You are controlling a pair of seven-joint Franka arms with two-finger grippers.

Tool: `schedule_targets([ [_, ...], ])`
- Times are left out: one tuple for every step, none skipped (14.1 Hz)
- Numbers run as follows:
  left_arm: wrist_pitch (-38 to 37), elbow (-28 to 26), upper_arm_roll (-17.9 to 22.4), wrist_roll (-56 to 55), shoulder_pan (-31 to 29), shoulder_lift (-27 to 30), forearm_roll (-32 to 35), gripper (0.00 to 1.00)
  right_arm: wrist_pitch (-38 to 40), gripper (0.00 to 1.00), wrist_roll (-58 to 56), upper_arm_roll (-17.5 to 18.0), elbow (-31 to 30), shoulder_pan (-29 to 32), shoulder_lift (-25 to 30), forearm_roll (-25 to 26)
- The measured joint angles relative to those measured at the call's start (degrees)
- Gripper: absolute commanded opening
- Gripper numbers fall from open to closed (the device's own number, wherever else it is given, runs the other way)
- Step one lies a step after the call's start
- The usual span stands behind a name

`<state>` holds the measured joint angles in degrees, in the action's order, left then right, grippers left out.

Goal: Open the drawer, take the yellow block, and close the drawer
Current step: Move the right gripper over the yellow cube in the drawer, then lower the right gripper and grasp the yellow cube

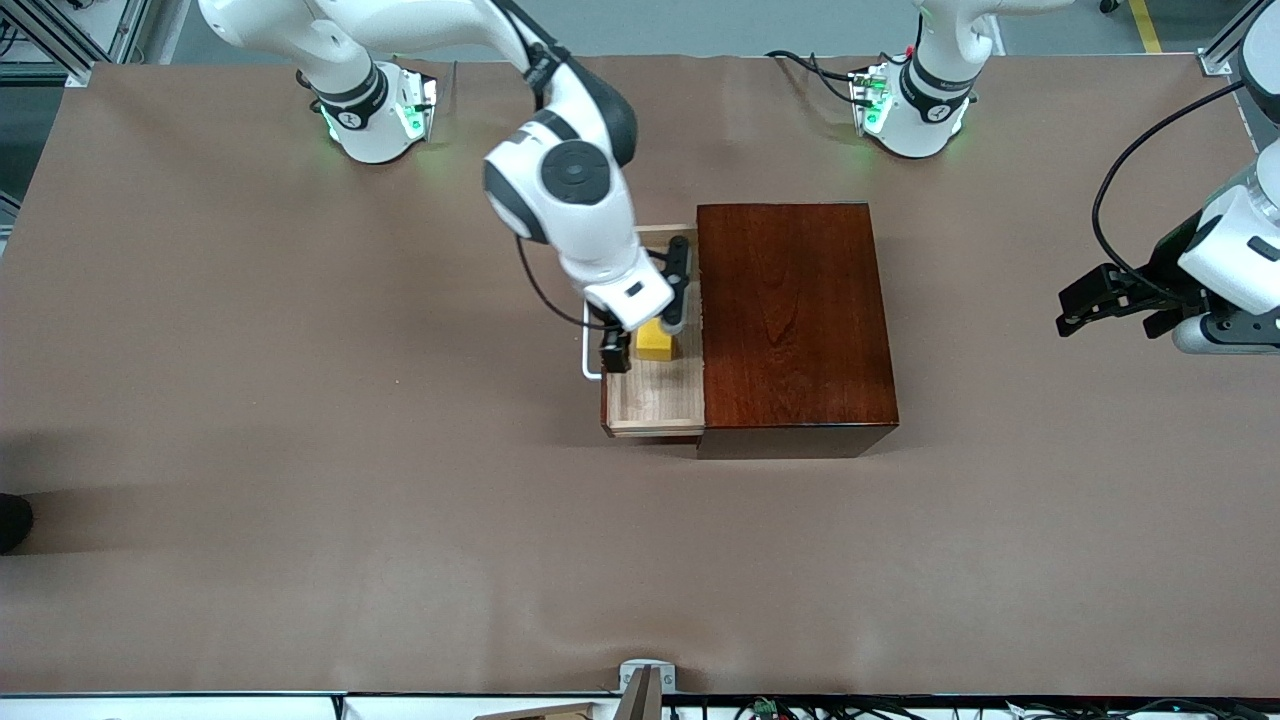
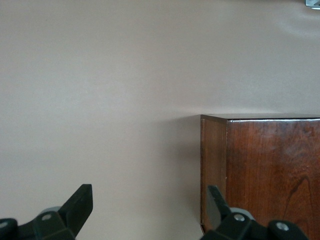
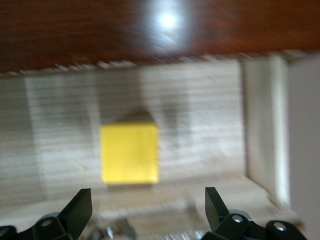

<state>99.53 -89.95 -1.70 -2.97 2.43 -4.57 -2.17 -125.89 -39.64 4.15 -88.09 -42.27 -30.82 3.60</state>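
The drawer stands pulled out of the dark reddish-brown box toward the right arm's end of the table, its white handle at the outer edge. The yellow block lies on the tray floor. My right gripper is moving, open, well above the block, not touching it. In the right wrist view the yellow block rests on the light wood below the right gripper. My left gripper waits open and empty at the left arm's end; the left gripper looks at the box.
Brown cloth covers the whole table. Both arm bases stand along the edge farthest from the front camera. A small metal bracket sits at the nearest edge. A dark object pokes in at the right arm's end.
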Motion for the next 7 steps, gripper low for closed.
schedule_targets([
  [0.0, 0.0, 0.0, 0.0, 0.0, 0.0, 0.0, 1.00, -0.3, 1.00, 0.1, 0.0, 0.5, -1.2, -0.8, 0.8],
  [0.0, 0.0, 0.0, 0.0, 0.0, 0.0, 0.0, 1.00, -0.4, 1.00, 0.1, 0.0, 1.2, -2.0, -1.6, 1.1],
  [0.0, 0.0, 0.0, 0.0, 0.0, 0.0, 0.0, 1.00, -0.4, 1.00, 0.1, -0.1, 1.9, -2.4, -2.3, 1.2],
  [0.0, 0.0, 0.0, 0.0, 0.0, 0.0, 0.0, 1.00, -0.4, 1.00, 0.1, -0.1, 2.4, -2.4, -2.8, 1.2],
  [0.0, 0.0, 0.0, 0.0, 0.0, 0.0, 0.0, 1.00, -0.4, 1.00, 0.2, -0.3, 2.7, -2.4, -3.1, 1.2],
  [0.0, 0.0, 0.0, 0.0, 0.0, 0.0, 0.0, 1.00, -0.4, 1.00, 0.2, -0.4, 2.8, -2.4, -3.6, 1.2],
  [0.0, 0.0, 0.0, 0.0, 0.0, 0.0, 0.0, 1.00, -0.8, 1.00, 0.5, -0.5, 3.0, -2.4, -4.0, 1.3],
])
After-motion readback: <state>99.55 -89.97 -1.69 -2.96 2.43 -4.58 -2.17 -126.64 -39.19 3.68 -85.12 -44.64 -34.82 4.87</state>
